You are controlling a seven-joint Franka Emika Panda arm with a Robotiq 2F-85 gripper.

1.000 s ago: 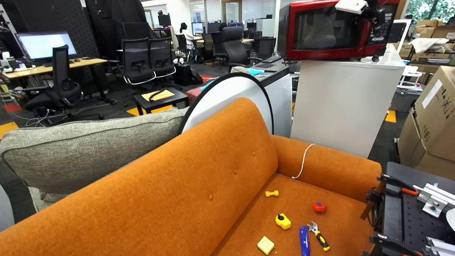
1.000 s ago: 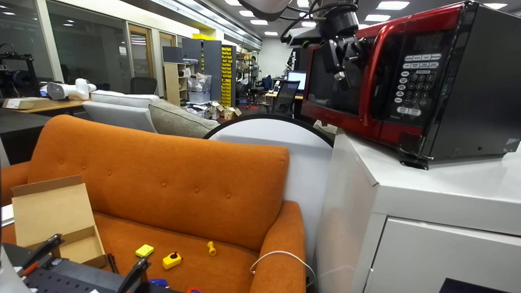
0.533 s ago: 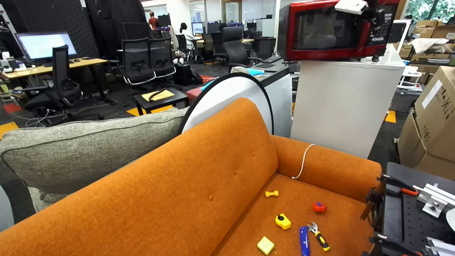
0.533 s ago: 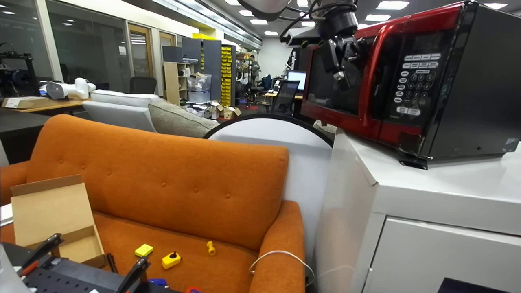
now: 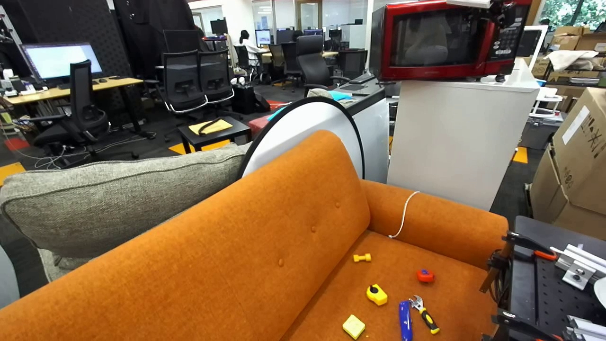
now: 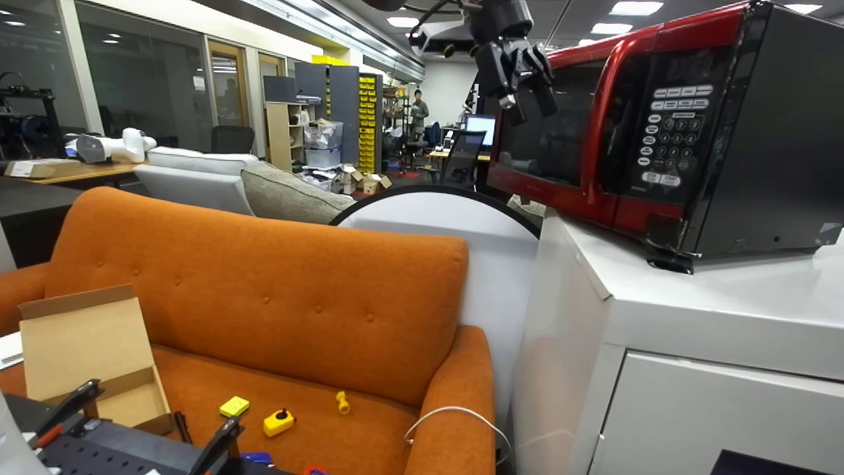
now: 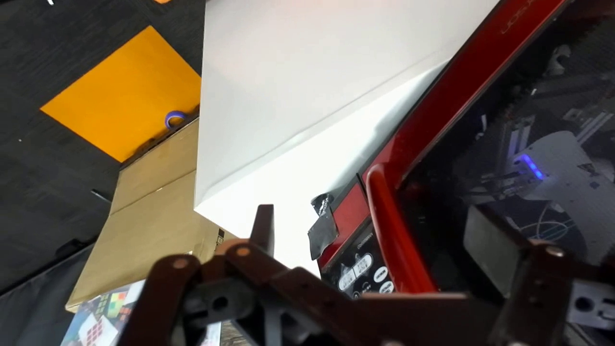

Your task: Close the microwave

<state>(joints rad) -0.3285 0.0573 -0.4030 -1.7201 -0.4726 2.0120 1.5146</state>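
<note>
Jaws spread and holding nothing, the gripper (image 7: 377, 238) has pulled away from the red handle (image 7: 396, 230). Beyond, the microwave (image 6: 666, 142) sits on the white cabinet (image 6: 692, 330), its door (image 6: 550, 145) seemingly flush, so closing is probably done

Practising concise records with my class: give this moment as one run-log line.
task: close microwave | door: looks shut | gripper: open, empty, in front of door | contact: none visible

Bright light is shed by rectangular white ceiling panels (image 6: 636, 8); in the wrist view, the white cabinet top (image 7: 293, 180) is overexposed, the dark glass microwave door (image 7: 509, 129) filled with reflections.
</note>
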